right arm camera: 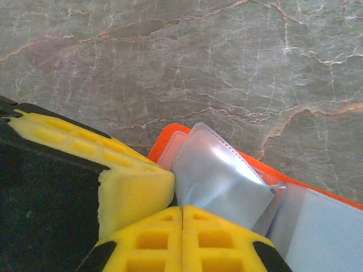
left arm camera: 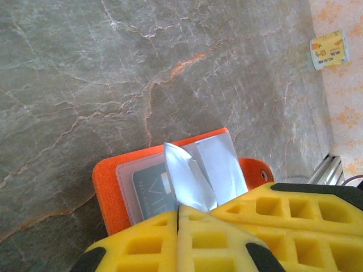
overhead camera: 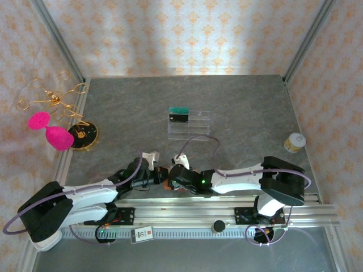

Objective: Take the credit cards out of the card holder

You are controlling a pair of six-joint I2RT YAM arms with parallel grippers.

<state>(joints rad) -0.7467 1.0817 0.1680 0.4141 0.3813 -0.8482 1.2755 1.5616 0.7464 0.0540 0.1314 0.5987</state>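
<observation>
As it lies open, the orange card holder [left arm camera: 108,187] shows a dark card [left arm camera: 148,190].

The card holder [left arm camera: 109,190] is orange, the fingers [left arm camera: 142,246] yellow, the table [left arm camera: 85,68] grey-veined marble, the walls [overhead camera: 181,34] peach-patterned.

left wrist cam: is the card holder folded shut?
No: the card holder lies open, its clear sleeves fanned up, with a dark card showing inside one pocket.
</observation>
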